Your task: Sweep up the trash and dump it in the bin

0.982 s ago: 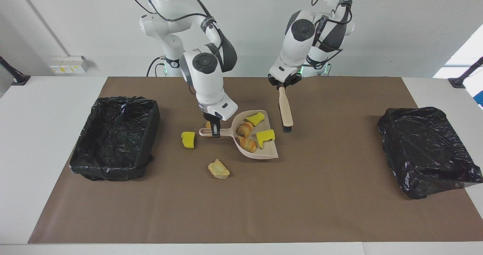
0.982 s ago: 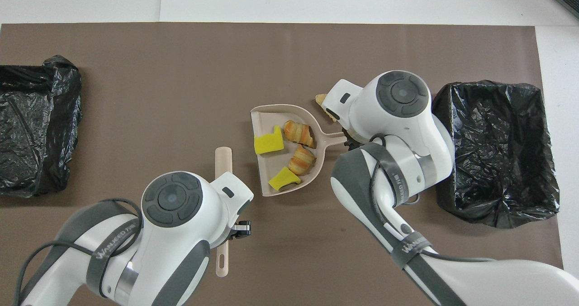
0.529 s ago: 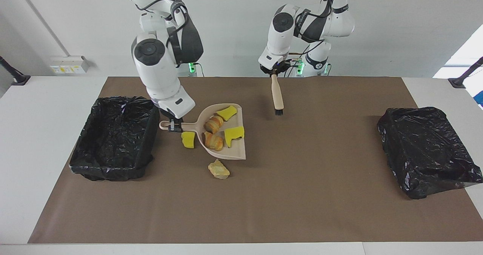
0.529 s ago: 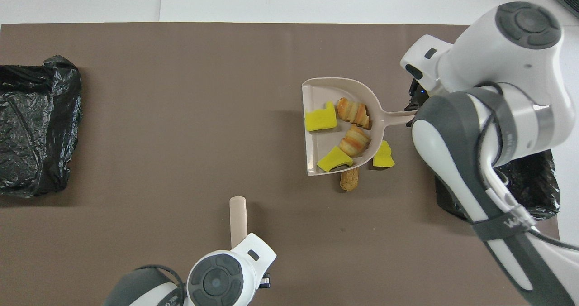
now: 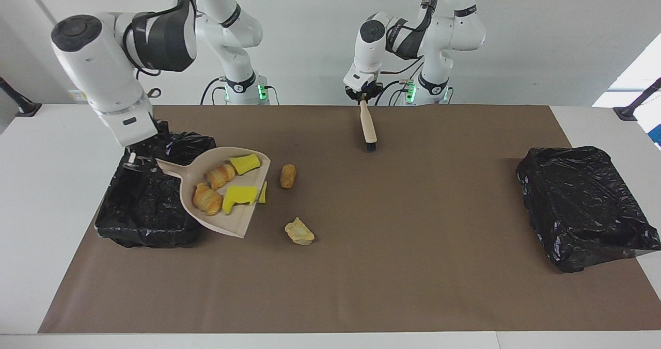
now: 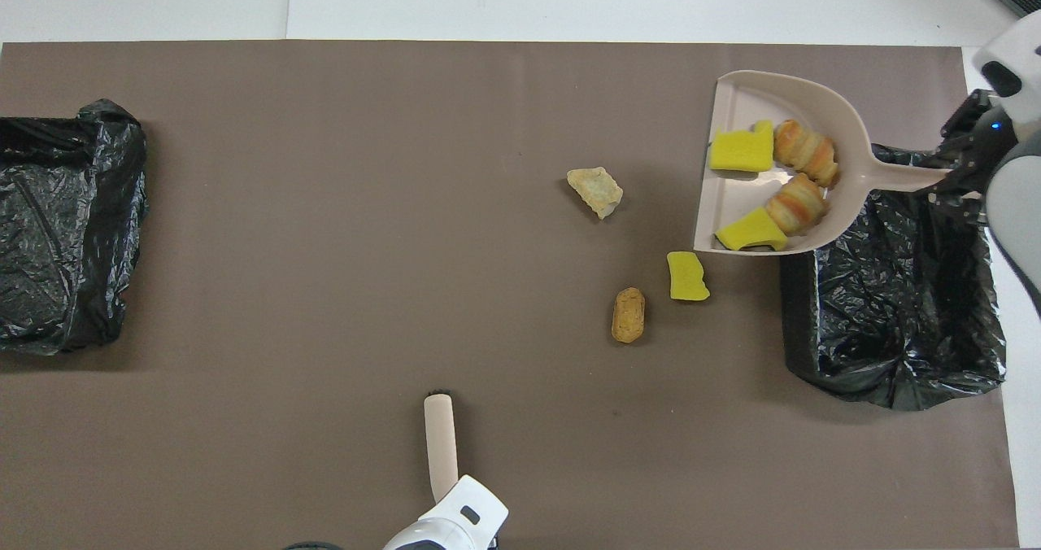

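My right gripper [image 5: 135, 161] is shut on the handle of the beige dustpan [image 5: 225, 226], which hangs tilted over the edge of the black-lined bin [image 5: 150, 212] at the right arm's end. The pan [image 6: 740, 98] carries two yellow chunks [image 6: 742, 150] and two croissant-like pieces [image 6: 805, 153]. On the mat lie a yellow chunk [image 6: 687, 276], a brown roll [image 6: 628, 315] and a pale pastry piece [image 6: 595, 192]. My left gripper [image 5: 363, 97] is shut on the beige brush [image 5: 368, 127], bristles down, above the mat near the robots' edge.
A second black-lined bin [image 5: 583, 209] stands at the left arm's end of the table and shows in the overhead view [image 6: 65, 224]. A brown mat [image 5: 413, 266] covers the table between the bins.
My right arm has lifted the loaded dustpan and carried it from mid-table to the bin's edge, uncovering the brown roll. My left arm has drawn the brush down and back toward the robots.
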`<action>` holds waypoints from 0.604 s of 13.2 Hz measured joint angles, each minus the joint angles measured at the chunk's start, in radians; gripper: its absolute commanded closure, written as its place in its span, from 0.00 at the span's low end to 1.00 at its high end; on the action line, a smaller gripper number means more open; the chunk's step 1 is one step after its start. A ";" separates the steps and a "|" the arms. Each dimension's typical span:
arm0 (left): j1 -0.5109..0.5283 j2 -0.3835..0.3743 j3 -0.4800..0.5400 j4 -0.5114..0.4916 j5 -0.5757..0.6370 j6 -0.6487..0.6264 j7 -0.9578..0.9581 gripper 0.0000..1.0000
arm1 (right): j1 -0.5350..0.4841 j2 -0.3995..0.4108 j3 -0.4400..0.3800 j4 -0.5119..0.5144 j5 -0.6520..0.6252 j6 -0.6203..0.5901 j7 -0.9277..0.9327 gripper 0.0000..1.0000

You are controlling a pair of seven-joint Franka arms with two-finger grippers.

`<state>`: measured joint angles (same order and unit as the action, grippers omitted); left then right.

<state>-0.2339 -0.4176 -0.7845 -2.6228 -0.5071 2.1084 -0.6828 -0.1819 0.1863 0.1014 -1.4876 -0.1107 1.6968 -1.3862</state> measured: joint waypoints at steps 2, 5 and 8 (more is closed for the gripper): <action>0.000 -0.006 0.002 -0.006 0.000 0.002 -0.001 0.99 | -0.073 -0.020 -0.012 -0.001 -0.044 -0.025 -0.023 1.00; 0.000 -0.006 0.002 -0.012 -0.009 0.004 -0.001 0.88 | -0.139 -0.031 -0.014 -0.031 -0.213 -0.025 -0.059 1.00; 0.003 -0.004 0.005 -0.014 -0.016 0.005 0.043 0.76 | -0.129 -0.088 -0.005 -0.148 -0.355 -0.023 -0.051 1.00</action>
<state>-0.2306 -0.4213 -0.7794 -2.6369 -0.5231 2.1137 -0.6399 -0.3111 0.0982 0.0968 -1.6356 -0.4660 1.6741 -1.4375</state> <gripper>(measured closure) 0.740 0.683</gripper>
